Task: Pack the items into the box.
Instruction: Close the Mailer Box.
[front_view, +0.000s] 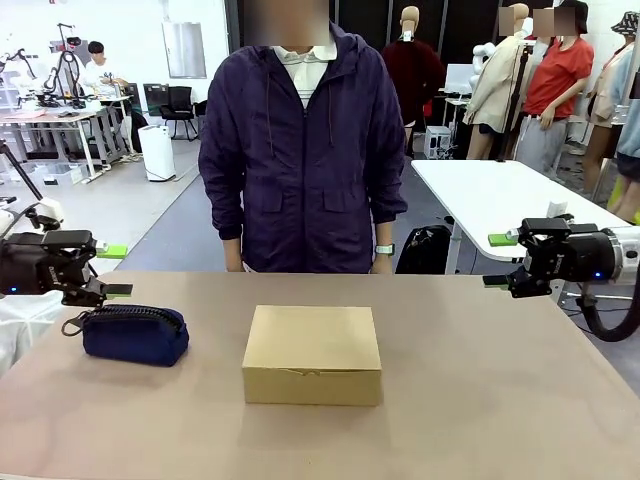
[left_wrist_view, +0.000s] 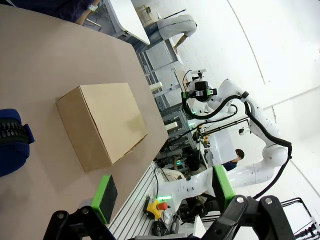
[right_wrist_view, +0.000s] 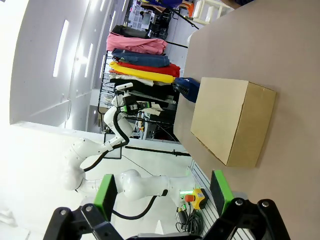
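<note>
Two grippers: both hanging off the table's side edges, jaws spread, nothing between the pads.
Left gripper (front_view: 115, 270): sitting at the table's left edge, fingers pointing toward the middle, green pads (left_wrist_view: 104, 197) standing wide apart and empty; hovering well above and beside the pouch.
Right gripper (front_view: 499, 261): sitting at the table's right edge, fingers pointing inward, pads (right_wrist_view: 221, 191) standing wide apart, holding nothing; well apart from the box.
Box (front_view: 313, 354): tan cardboard, lying flat at the table's middle, lid closed; also showing in the left wrist view (left_wrist_view: 102, 122) and the right wrist view (right_wrist_view: 232, 120), sitting well beyond each set of fingers.
Pouch (front_view: 134, 333): navy, zipped shut, lying left of the box with a gap between them; its pull loop is pointing toward the left edge. A blue corner is peeking past the box in the right wrist view (right_wrist_view: 186, 87).
Table (front_view: 480, 400): brown top, carrying the box and the pouch.
Person (front_view: 300, 150): standing at the far side in a dark purple zip jacket, arms hanging down, hands low behind the table edge.
</note>
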